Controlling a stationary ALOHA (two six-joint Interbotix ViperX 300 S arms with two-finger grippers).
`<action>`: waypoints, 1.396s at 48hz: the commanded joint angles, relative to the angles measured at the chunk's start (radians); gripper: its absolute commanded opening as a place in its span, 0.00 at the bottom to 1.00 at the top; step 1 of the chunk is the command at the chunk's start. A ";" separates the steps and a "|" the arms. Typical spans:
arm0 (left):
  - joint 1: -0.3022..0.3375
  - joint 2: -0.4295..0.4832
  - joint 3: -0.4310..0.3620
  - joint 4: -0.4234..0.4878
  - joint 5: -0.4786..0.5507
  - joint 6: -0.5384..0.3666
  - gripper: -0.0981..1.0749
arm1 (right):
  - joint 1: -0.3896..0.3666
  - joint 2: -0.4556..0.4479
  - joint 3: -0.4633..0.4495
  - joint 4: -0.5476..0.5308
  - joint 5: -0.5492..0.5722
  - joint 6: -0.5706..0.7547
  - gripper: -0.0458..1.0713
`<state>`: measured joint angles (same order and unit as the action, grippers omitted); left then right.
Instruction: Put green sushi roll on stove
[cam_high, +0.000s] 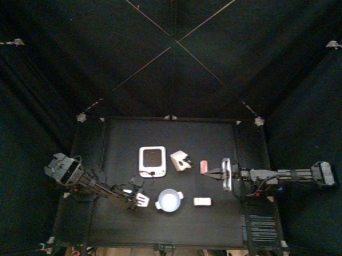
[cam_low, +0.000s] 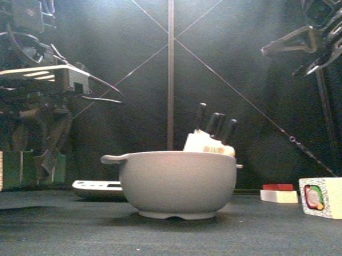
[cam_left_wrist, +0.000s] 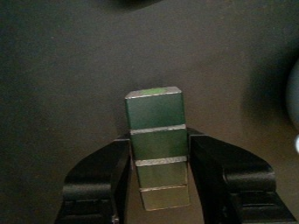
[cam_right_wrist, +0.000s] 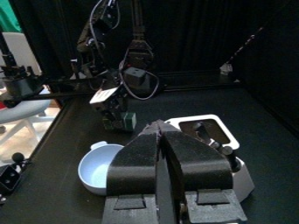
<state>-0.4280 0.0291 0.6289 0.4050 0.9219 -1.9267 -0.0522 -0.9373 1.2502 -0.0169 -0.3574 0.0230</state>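
My left gripper (cam_left_wrist: 158, 156) is shut on the green sushi roll (cam_left_wrist: 156, 109), a long dark-green block that sticks out past the jaws above the dark table. In the top view this gripper (cam_high: 138, 197) is at the front left, left of the pale-blue dish (cam_high: 170, 201). The right wrist view shows it holding the roll (cam_right_wrist: 126, 120). The stove (cam_high: 152, 158), a flat white rounded block with dark marks, lies behind it toward the middle and also shows in the right wrist view (cam_right_wrist: 208, 131). My right gripper (cam_high: 225, 172) is shut and empty at the right (cam_right_wrist: 160, 131).
The dish (cam_low: 181, 185) stands large at the front. A small white block with a green edge and pink middle (cam_low: 318, 196) lies to its right. A red-and-white piece (cam_high: 205, 168) and a white-and-pink piece (cam_high: 181, 157) lie right of the stove.
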 joint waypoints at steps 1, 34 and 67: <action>0.011 -0.038 -0.012 0.023 0.006 -0.002 0.63 | -0.002 0.011 -0.011 0.002 -0.008 -0.002 0.08; 0.391 -0.224 -0.011 0.146 0.005 0.138 0.62 | -0.002 0.011 -0.005 -0.006 -0.008 -0.003 0.08; 0.680 -0.023 -0.112 0.055 -0.256 0.453 0.62 | -0.023 0.011 0.005 -0.018 -0.006 -0.002 0.08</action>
<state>0.2332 -0.0031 0.5492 0.4740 0.6872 -1.4895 -0.0706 -0.9373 1.2625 -0.0353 -0.3574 0.0199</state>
